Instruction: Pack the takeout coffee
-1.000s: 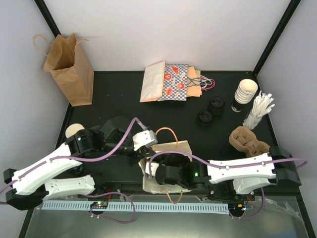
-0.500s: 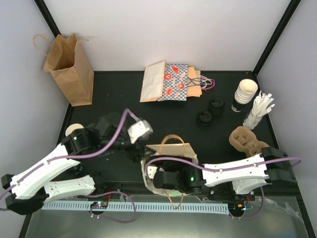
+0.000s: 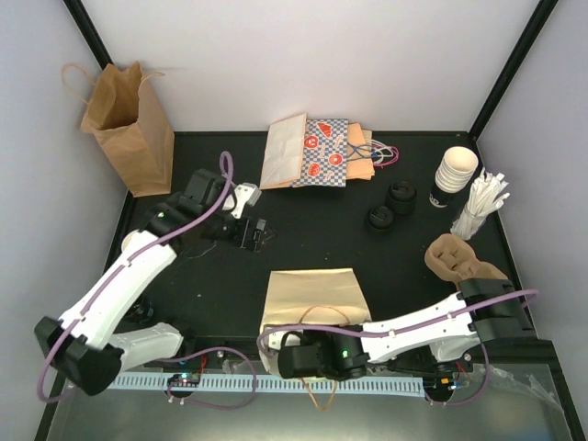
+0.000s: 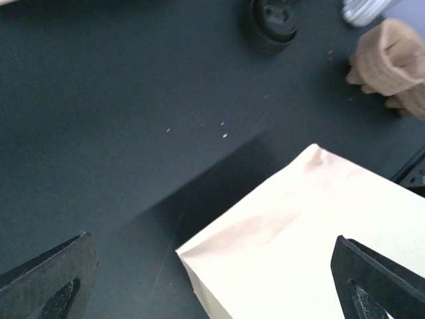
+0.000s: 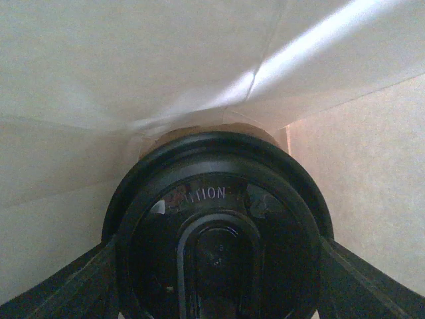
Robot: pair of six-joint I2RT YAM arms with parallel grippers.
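A: One lidded cup (image 5: 219,199) sits inside the cream bag (image 3: 312,289), which lies flat at the table's near edge. The right gripper (image 5: 219,266) is clamped around it.
B: And the left gripper (image 3: 255,233)?
A: Spread wide, holding nothing, over mid-table. More cups (image 3: 457,170) are stacked at the far right corner, and the brown bag (image 3: 129,119) stands far left.

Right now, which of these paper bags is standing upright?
The brown bag in the far left corner: it stands open-mouthed, while the cream bag up front and the pile of bags at the back lie flat.
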